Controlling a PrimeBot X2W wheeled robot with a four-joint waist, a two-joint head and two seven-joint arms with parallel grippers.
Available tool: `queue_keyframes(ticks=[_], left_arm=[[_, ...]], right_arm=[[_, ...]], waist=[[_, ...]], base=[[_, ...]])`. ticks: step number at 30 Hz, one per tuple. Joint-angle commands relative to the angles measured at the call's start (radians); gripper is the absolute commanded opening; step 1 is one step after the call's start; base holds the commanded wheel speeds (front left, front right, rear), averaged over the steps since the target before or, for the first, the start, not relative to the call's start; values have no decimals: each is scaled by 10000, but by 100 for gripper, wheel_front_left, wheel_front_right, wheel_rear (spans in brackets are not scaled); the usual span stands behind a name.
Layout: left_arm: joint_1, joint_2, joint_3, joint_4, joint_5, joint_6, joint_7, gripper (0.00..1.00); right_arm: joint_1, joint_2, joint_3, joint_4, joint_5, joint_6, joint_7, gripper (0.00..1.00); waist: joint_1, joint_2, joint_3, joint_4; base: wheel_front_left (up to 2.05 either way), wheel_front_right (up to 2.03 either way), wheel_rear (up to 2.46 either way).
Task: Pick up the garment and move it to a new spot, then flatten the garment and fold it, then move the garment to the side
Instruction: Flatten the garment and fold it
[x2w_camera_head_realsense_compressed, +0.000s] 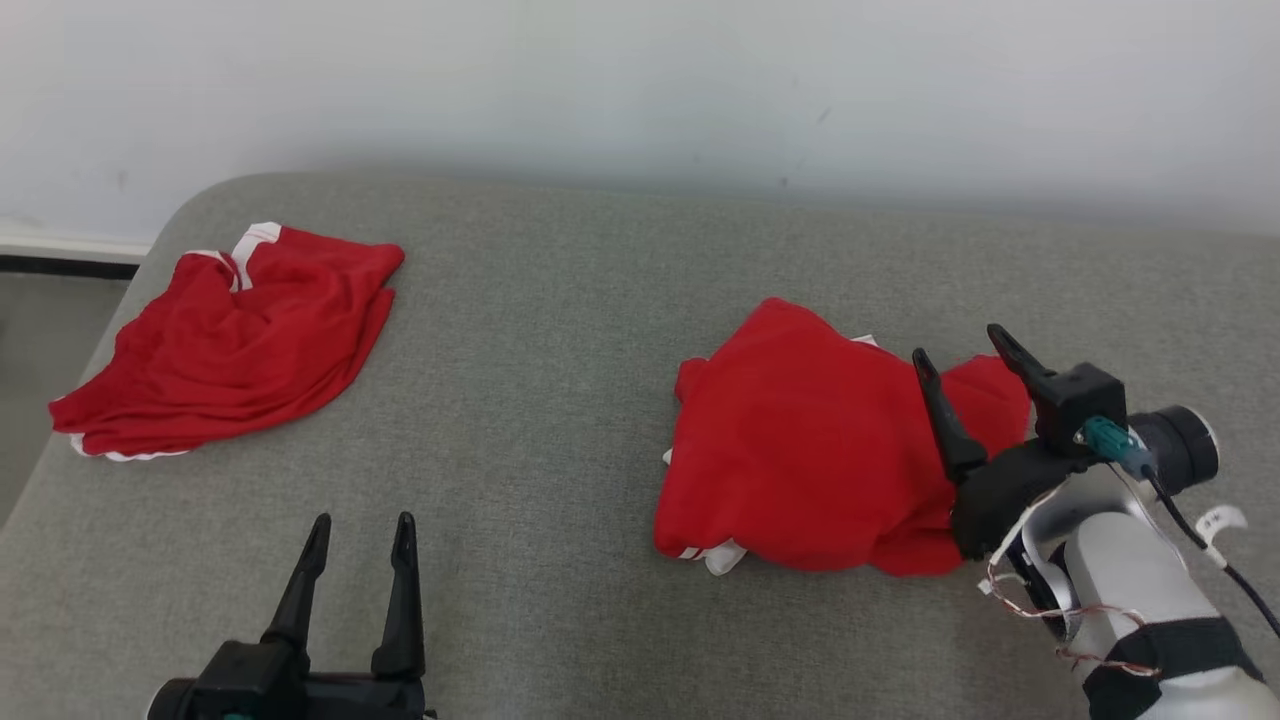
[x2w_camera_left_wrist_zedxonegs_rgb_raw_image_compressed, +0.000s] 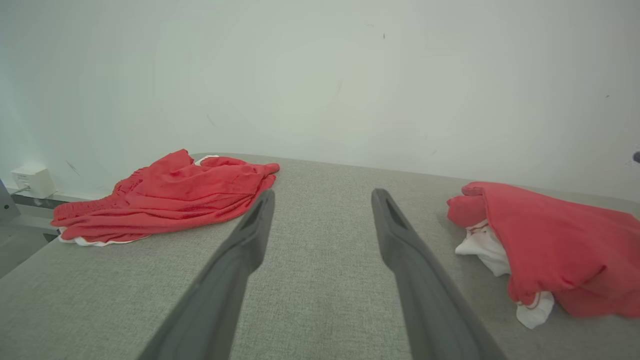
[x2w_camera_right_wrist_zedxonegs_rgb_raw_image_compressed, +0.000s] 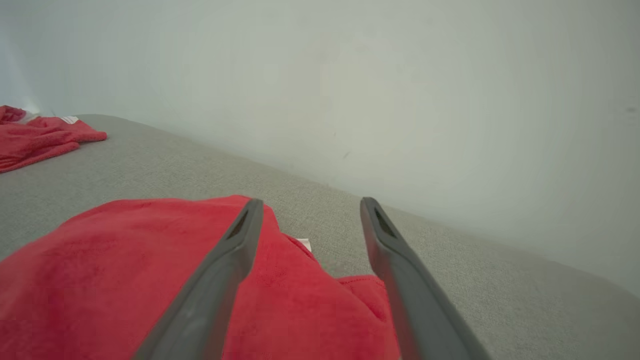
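Right hand (x2w_camera_head_realsense_compressed: 957, 341) over crumpled red garment (x2w_camera_head_realsense_compressed: 800, 450)

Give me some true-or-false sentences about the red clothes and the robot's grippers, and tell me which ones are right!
1. The left garment and the right garment, both red, lie on the grey table. True.
2. The right gripper is shut on the right garment. False: it is open, its fingers spread over that garment's edge.
3. The left gripper is open over bare table. True.
4. The two garments touch. False: bare table lies between them.
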Motion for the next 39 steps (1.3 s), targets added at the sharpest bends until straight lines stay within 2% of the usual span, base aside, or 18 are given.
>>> queue_keyframes(ticks=[1, 6, 12, 20, 21, 22, 23, 24, 27, 39], left_arm=[[-108, -30, -20, 44, -114, 11, -30, 100], [-368, -32, -429, 179, -499, 173, -32, 100], [-604, -30, -833, 321, -785, 270, -30, 100], [-645, -31, -975, 418, -892, 371, -32, 100], [-625, -30, -978, 428, -898, 379, -32, 100], [-604, -30, -975, 437, -904, 387, -32, 100], [-585, -30, -965, 445, -900, 394, -32, 100], [-574, -30, -948, 454, -902, 400, -32, 100], [-539, -30, -931, 481, -907, 405, -32, 100], [-256, -31, -582, 537, -616, 306, -32, 100]], right_arm=[[-111, -67, 67, 116, 33, -25, 6, 100], [-1241, -353, 899, 1684, 351, -25, 230, 100], [-2328, -518, 1936, 3305, 1274, -25, 722, 100], [-3199, -687, 3268, 4779, 2537, -25, 2530, 100], [-3268, -693, 3422, 4843, 2667, -25, 2707, 83], [-3308, -712, 3577, 4864, 2807, -25, 2813, 35], [-3350, -753, 3698, 4861, 2964, -25, 2841, 8], [-3381, -808, 3828, 4852, 3085, -25, 2822, 0], [-3403, -913, 4112, 4853, 3415, -25, 2644, 0], [-3264, -1199, 4526, 4778, 4324, -25, 465, 0]], waist=[[-2, -1, 330, 352], [-2, -1, 607, 761], [-2, -1, 833, 1187], [-2, -1, 837, 1487], [-2, -1, 818, 1497], [-2, -1, 795, 1501], [-2, -1, 776, 1495], [-2, -1, 753, 1480], [-2, -1, 671, 1393], [-2, -1, 38, 630]], base=[[0, 0, 0], [0, 0, 0], [0, 0, 0], [0, 0, 0], [0, 0, 0], [0, 0, 0], [0, 0, 0], [0, 0, 0], [0, 0, 0], [0, 0, 0]])
